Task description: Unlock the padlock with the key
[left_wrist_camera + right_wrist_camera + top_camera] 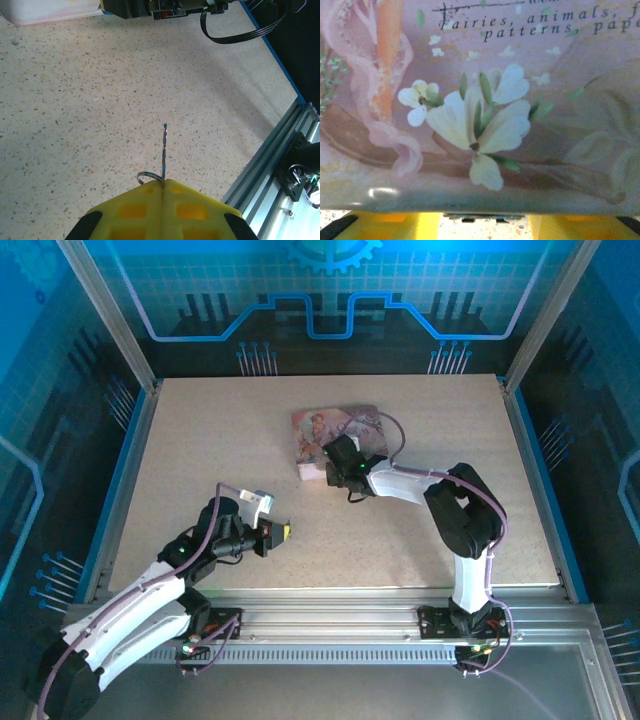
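Observation:
My left gripper (283,533) hovers over the table at the near left, shut on the key (164,150). The key's thin dark blade sticks straight out from between the yellow fingers (135,210), and its small ring (144,176) shows beside them. My right gripper (325,468) is at the front edge of the pink floral box (335,430). In the right wrist view its yellow fingers (395,227) stand apart on either side of a dark bluish-grey piece, which looks like the padlock (482,217). It is mostly hidden under the box's (480,100) edge.
The box's pale side (50,10) and the right arm's wrist (165,7) lie far ahead in the left wrist view. An aluminium rail (330,605) runs along the near table edge. Blue frame walls (120,480) border the speckled tabletop (400,540).

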